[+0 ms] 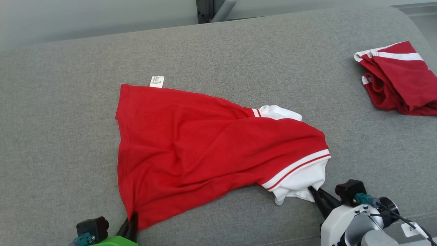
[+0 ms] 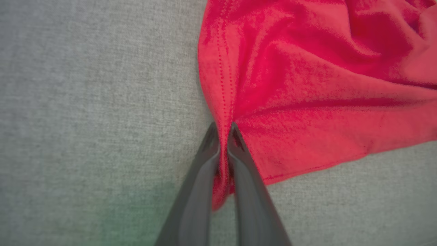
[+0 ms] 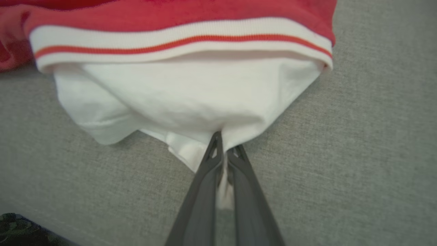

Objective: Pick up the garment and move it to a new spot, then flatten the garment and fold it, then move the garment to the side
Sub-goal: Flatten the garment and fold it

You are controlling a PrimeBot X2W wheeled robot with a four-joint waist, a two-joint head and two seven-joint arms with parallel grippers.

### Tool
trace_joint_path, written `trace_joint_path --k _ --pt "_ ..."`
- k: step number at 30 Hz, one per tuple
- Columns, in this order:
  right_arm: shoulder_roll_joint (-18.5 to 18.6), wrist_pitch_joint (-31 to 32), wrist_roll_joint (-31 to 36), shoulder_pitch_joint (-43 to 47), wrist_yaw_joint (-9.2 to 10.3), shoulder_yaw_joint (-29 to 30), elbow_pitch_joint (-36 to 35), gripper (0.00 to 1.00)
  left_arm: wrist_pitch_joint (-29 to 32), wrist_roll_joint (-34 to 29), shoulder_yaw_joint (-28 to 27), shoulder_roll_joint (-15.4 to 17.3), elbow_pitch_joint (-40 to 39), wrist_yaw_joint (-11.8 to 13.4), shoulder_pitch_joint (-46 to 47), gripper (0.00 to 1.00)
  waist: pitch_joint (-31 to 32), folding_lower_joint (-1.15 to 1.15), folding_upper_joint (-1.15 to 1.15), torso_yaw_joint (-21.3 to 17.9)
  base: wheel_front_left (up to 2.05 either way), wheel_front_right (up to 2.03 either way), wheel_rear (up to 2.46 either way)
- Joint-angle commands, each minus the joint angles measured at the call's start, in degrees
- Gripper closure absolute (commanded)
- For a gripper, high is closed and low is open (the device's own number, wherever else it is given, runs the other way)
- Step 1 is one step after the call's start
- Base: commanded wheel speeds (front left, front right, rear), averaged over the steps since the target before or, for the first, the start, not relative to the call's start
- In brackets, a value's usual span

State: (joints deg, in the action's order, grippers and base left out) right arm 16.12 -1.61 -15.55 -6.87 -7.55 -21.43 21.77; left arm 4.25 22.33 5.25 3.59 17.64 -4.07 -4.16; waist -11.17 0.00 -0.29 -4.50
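Red cloth garment with white trim (image 1: 191, 136) lies rumpled mid-way across the grey woven upholstered surface (image 1: 68, 102), with 1 white label (image 1: 157, 81) at its far edge. Left fingers (image 2: 201, 177) pinch its near-left red hem corner. Right fingers (image 3: 201, 191) are clamped on white fabric at its near-right. Folded red-and-white garment (image 1: 399, 78) lies far right, well apart. Pale wall and dark metal post (image 1: 204, 10) stand beyond the far edge.

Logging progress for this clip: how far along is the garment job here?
Done: both grasps are made. The left tool is shut on the near hem corner of the red garment, the right tool on its white part. In hand: the pick-up; the garment lies rumpled on the grey surface. Left: moving, flattening, folding, setting aside. A separate folded piece sits at the far right.
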Motion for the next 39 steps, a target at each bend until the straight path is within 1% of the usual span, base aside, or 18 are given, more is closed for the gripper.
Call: trace_joint_path --k 1,4,7,12,15,16,19,20,23,25,27,29,31,32,33,35,37,39 --pt "0.37 -0.44 -2.10 0.57 0.14 0.75 -0.84 1.00 2.10 1.26 0.89 -0.54 0.78 -0.46 -2.79 1.00 0.18 0.00 0.29 -0.03 0.00 0.00 0.00" --pt "0.39 -0.50 -8.66 1.33 0.13 2.07 -5.52 1.00 3.25 4.45 0.56 -0.50 -5.09 -0.90 -3.91 1.00 0.60 0.00 0.29 0.04 0.00 0.00 0.00" --pt "2.13 0.97 -15.33 2.25 0.13 3.57 -13.09 1.00 5.66 8.39 -0.22 -0.47 -13.63 -0.98 -5.20 1.00 1.06 0.00 0.29 -0.16 0.00 0.00 0.00" --pt "6.29 4.19 -24.33 2.86 0.11 10.41 -27.99 1.00 11.85 14.45 -1.85 0.34 -30.23 -0.56 -8.46 1.00 1.27 0.00 0.29 -1.19 0.00 0.00 0.00" --pt "7.94 6.45 -29.10 1.50 0.10 15.82 -36.07 1.00 16.24 18.91 -2.68 1.00 -41.21 -0.20 -7.76 1.00 0.33 0.00 0.29 -1.51 0.00 0.00 0.00" --pt "7.94 6.45 -29.10 1.50 0.10 15.82 -36.07 1.00 16.24 18.91 -2.68 1.00 -41.21 -0.20 -7.76 1.00 0.33 0.00 0.29 -1.51 0.00 0.00 0.00" --pt "9.04 9.15 -32.35 -1.68 0.10 21.09 -41.68 1.00 20.91 22.78 -3.67 2.34 -50.14 0.79 -3.18 1.00 -2.20 0.00 0.29 -1.44 0.00 0.00 0.00" --pt "9.32 9.88 -32.83 -3.43 0.09 22.72 -42.80 1.00 22.47 24.04 -4.19 2.53 -52.23 1.69 -1.11 1.00 -3.26 0.00 0.29 -1.42 0.00 0.00 0.00" --pt "9.69 12.29 -32.27 -11.39 0.08 26.34 -43.38 1.00 27.65 24.59 -6.72 5.68 -55.46 4.69 8.11 1.00 -7.09 0.00 0.29 -1.57 0.00 0.00 0.00" --pt "9.39 13.94 -31.62 -18.28 0.08 27.85 -41.58 1.00 31.16 25.48 -7.78 7.70 -55.06 6.56 16.40 1.00 -10.11 0.00 0.29 -1.33 0.00 0.00 0.00" --pt "9.01 15.74 -29.91 -26.21 0.10 27.68 -38.39 1.00 34.24 24.54 -8.46 10.50 -51.96 7.93 26.17 1.00 -13.14 0.00 0.29 -0.72 0.00 0.00 0.00" --pt "8.20 16.06 -26.06 -35.55 0.10 27.31 -34.17 1.00 36.21 24.24 -8.22 11.82 -46.20 9.03 36.63 1.00 -16.10 0.00 0.29 -0.01 0.00 0.00 0.00" --pt "6.45 15.94 -22.61 -44.63 0.11 26.57 -29.13 1.00 36.65 22.93 -7.82 12.83 -39.31 9.87 47.20 1.00 -19.12 0.00 0.29 0.69 0.00 0.00 0.00" --pt "6.03 15.32 -20.12 -49.57 0.13 26.26 -26.63 1.00 36.28 22.06 -7.26 13.18 -35.53 9.70 52.58 1.00 -20.62 0.00 0.29 1.14 0.00 0.00 0.00" --pt "5.04 15.03 -18.53 -54.00 0.13 25.59 -24.11 1.00 35.39 21.32 -6.99 12.78 -31.81 9.73 57.37 1.00 -22.07 0.00 0.29 1.54 0.00 0.00 0.00" --pt "2.30 13.39 -14.91 -62.68 0.13 24.96 -17.97 1.00 32.68 20.06 -6.46 12.04 -23.69 9.64 66.34 1.00 -24.39 0.00 0.29 2.10 0.00 0.00 0.00" --pt "-0.41 10.69 -11.32 -70.66 0.14 24.92 -11.69 1.00 28.35 18.23 -6.41 10.92 -15.97 9.44 74.24 1.00 -26.18 0.00 0.29 2.41 0.00 0.00 0.00" --pt "-2.63 6.92 -7.78 -78.10 0.14 25.28 -6.28 1.00 23.44 17.27 -6.92 9.54 -8.91 9.85 80.96 1.00 -28.00 0.00 0.29 2.60 0.00 0.00 0.00"
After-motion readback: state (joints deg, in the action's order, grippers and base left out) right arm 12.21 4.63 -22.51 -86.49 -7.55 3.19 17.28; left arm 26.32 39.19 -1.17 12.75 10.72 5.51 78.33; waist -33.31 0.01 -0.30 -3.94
